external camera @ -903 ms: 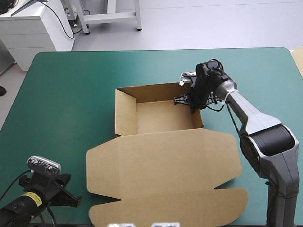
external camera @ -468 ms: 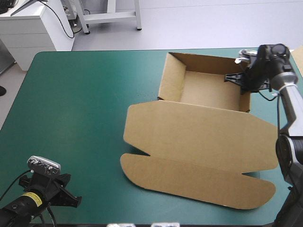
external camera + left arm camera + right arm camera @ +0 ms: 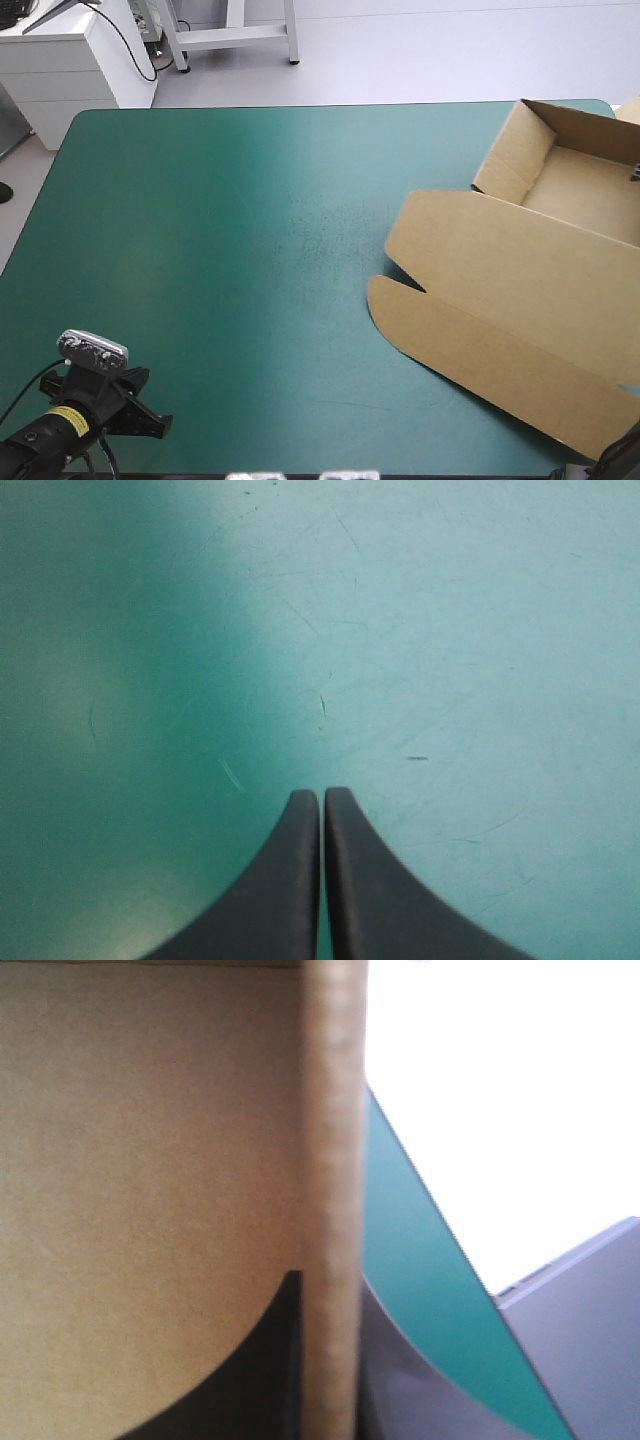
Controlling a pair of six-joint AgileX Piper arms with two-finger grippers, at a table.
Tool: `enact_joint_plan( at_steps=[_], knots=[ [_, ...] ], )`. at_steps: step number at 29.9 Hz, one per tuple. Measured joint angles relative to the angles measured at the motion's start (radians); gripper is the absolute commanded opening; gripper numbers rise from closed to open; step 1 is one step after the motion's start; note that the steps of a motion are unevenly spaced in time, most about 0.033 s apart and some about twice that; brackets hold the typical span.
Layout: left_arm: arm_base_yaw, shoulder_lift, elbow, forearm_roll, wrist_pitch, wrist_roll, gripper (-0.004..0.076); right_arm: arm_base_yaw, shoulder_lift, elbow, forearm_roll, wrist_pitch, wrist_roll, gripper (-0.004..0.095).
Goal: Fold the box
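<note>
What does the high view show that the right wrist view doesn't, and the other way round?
Only the high view shows the box laid out as an open tray with its lid flat, on the right side of the broad teal-green cover. Only the right wrist view shows the grip: the right gripper is shut on a raised wall of the box, with one black finger on either side of the board's edge. Both views show brown board and some teal-green cover.

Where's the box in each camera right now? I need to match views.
High view: the box at the far right corner of the teal-green cover, lid flat.
Left wrist view: absent; only teal-green cover ahead of the shut left hand.
Right wrist view: one wall's edge pinched in the right hand.
Shared landmark: the teal-green cover.
</note>
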Motion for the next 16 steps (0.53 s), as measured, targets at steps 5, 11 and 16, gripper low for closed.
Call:
enact_joint_plan(
  at_steps=[5, 11, 16],
  knots=[
    [0.000, 0.000, 0.000, 0.000, 0.000, 0.000, -0.0008, -0.106, 0.000, 0.000, -0.019, 0.005, -0.003, 0.0031],
    [0.000, 0.000, 0.000, 0.001, 0.000, 0.000, -0.0008, -0.129, 0.000, 0.000, -0.037, 0.007, 0.007, 0.0343],
    [0.000, 0.000, 0.000, 0.001, 0.000, 0.000, -0.0008, -0.129, 0.001, 0.000, -0.015, 0.008, 0.021, 0.0449]
  ],
)
